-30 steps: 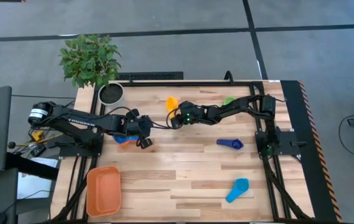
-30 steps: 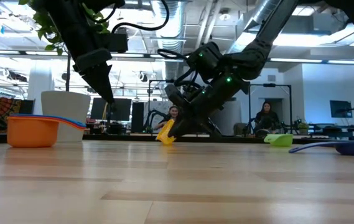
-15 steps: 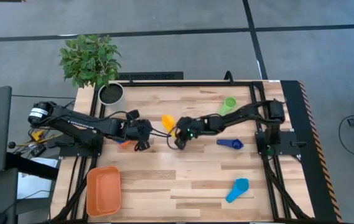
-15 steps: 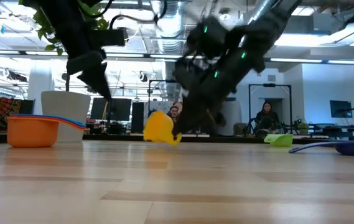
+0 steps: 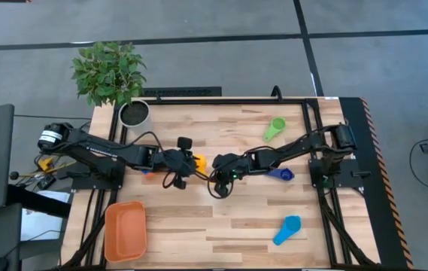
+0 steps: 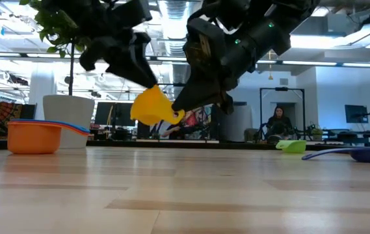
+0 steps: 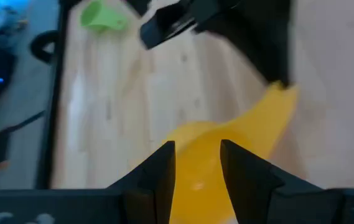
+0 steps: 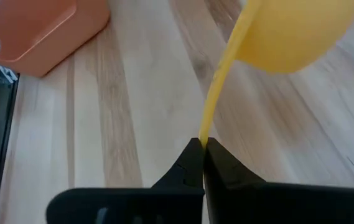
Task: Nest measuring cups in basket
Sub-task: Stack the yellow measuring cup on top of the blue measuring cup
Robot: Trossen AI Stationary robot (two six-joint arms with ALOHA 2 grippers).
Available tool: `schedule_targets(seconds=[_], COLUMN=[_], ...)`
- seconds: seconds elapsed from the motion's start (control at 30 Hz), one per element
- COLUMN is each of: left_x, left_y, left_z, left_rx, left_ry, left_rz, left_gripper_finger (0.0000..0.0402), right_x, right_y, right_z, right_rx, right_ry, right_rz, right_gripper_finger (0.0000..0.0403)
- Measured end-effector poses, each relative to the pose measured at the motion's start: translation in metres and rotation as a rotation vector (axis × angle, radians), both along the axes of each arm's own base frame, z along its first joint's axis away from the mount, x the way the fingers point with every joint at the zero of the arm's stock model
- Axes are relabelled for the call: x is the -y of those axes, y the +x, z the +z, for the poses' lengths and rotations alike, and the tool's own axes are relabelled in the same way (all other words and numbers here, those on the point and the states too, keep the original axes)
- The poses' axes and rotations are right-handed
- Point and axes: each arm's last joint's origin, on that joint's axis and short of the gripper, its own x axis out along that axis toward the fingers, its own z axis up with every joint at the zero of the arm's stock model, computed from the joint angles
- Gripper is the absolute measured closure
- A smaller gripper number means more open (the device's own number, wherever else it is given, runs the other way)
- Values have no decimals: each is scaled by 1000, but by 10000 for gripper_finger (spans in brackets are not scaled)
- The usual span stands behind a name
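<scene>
The yellow measuring cup (image 5: 193,161) hangs in the air over the table's middle, held by my right gripper (image 5: 212,168), which is shut on its handle. My left gripper (image 5: 185,161) is open. In the left wrist view its two fingers stand on either side of the yellow cup's bowl (image 7: 204,146); whether they touch it I cannot tell. A stack of nested cups (image 6: 38,135), orange outermost, stands on the table under my left arm. The orange basket (image 5: 125,230) lies at the near left. My right gripper pinches the free end of the yellow cup's flat handle (image 8: 206,132) between its two fingertips. The fingers come from the table's right, slanting downward, and lie along the handle. The cup is lifted clear of the table, its bowl (image 6: 149,107) farther from the gripper than the handle.
A green cup (image 5: 275,127) lies at the far right, a dark blue cup (image 5: 280,174) beside my right arm, a light blue cup (image 5: 287,229) at the near right. A white plant pot (image 5: 134,113) stands at the far left corner.
My right gripper has carried the yellow cup from the far middle toward the near edge and a little left, lifting it off the table. My left gripper has moved toward the table's right, up to the cup, and now has its fingers around the bowl.
</scene>
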Motion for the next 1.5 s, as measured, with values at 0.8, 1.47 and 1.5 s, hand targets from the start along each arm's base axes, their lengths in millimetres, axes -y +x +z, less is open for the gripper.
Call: schedule_targets(seconds=[0.8,1.47,1.5], left_x=[-6,-13,-14], left_y=[-8,-113,-118], left_z=[-5,21,21], left_rx=[-79,-239,-216], left_ry=[-52,-384,-413], left_rz=[333,915,915], left_gripper_finger=[399,401,401], right_x=[-7,-21,-21], right_y=[1,-4,-4], right_z=[4,3,3], right_rx=[48,55,55], right_ry=[-79,-279,-278], right_rz=[-125,-319,-320], right_gripper_finger=[330,194,194])
